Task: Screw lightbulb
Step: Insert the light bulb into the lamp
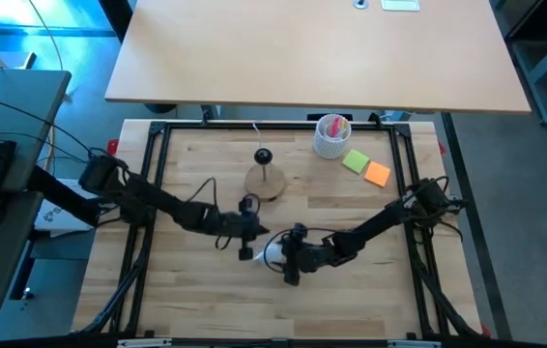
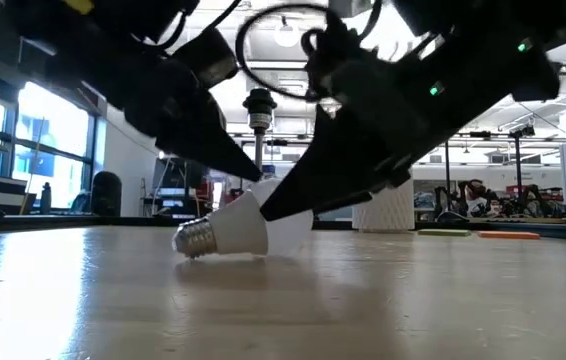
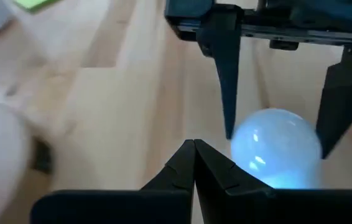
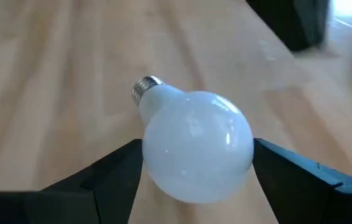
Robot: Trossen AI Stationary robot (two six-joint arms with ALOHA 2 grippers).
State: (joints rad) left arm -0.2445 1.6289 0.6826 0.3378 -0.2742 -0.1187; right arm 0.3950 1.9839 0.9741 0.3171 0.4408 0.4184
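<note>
Closed left hand point(image 3: 194, 163) beside lightbulb point(image 3: 275, 146) between right hand point(image 3: 282, 127) fingers.

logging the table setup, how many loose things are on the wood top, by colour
white: 2, the lightbulb and the ribbed cup
green: 1, sticky pad
orange: 1, sticky pad
wood with black socket: 1, lamp stand
total: 5

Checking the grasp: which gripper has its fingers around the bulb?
The right gripper: open fingers flank the lightbulb. The left gripper is shut beside it.
</note>
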